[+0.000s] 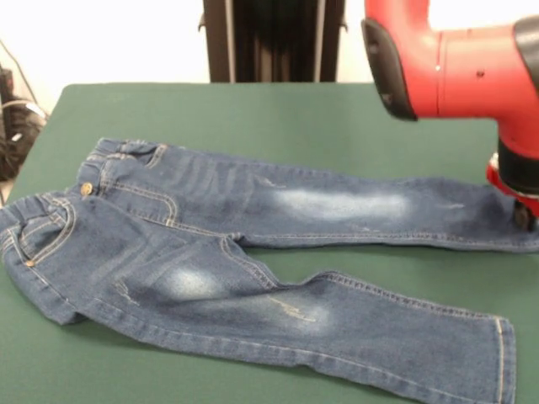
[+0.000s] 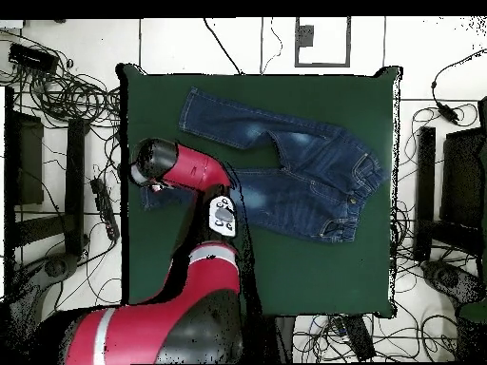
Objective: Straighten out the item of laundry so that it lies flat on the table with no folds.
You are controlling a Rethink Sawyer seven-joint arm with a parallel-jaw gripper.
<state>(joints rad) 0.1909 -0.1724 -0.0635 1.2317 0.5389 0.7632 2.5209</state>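
Overhead view shows the jeans (image 2: 295, 176) spread on the green table (image 2: 323, 276), 2 legs splayed, my arm (image 2: 190, 171) over one hem and my gripper (image 1: 520, 198) low there, its opening impossible to tell; I judge smoothing that leg end comes next.

Red and black arm (image 1: 472, 67) bent low, reaching sideways; claw (image 1: 522, 215) mostly hidden, open or closed unclear

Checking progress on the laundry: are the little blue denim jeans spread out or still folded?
Mostly spread: the blue denim jeans lie open on the dark green felt table, both legs apart. The far leg's cuff is hidden under the red arm.
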